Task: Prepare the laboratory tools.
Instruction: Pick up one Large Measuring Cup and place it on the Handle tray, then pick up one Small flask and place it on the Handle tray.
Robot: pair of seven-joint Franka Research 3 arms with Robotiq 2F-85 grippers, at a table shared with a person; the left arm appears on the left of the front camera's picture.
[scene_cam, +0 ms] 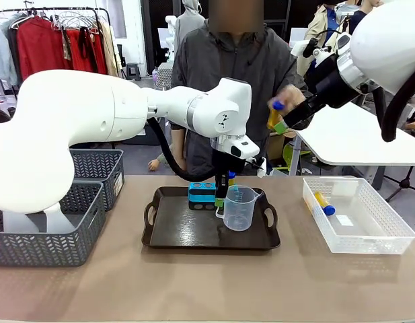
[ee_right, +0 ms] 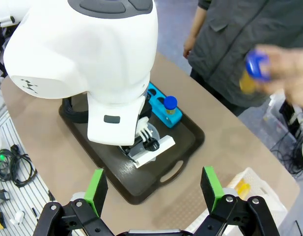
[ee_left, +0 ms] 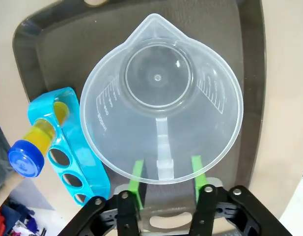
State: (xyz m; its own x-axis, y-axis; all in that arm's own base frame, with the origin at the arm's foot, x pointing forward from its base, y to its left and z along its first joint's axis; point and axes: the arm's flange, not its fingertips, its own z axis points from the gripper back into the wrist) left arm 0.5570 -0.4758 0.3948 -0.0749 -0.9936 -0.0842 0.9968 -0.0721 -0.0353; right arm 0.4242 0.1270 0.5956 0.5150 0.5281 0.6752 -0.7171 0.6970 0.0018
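Observation:
A clear handled beaker (scene_cam: pixel 239 208) stands upright on the dark tray (scene_cam: pixel 173 232). From above, the beaker (ee_left: pixel 158 93) has its handle between the green pads of my left gripper (ee_left: pixel 166 173). The jaws are open and clear of the handle on both sides. Beside the beaker sits a blue holed rack (ee_left: pixel 77 152) holding one yellow, blue-capped tube (ee_left: pixel 31 147). The rack (scene_cam: pixel 202 194) is at the tray's far side. My right gripper (ee_right: pixel 153 189) hangs open and empty, high above the table. A person's hand holds another capped tube (scene_cam: pixel 275 114) near my right gripper (scene_cam: pixel 286 124). This tube (ee_right: pixel 253 73) is blurred.
A white mesh basket (scene_cam: pixel 385 232) at the right holds a yellow tube (scene_cam: pixel 323 203). Grey baskets (scene_cam: pixel 93 182) stand at the left, under my left arm. The person stands at the table's far side, behind the tray.

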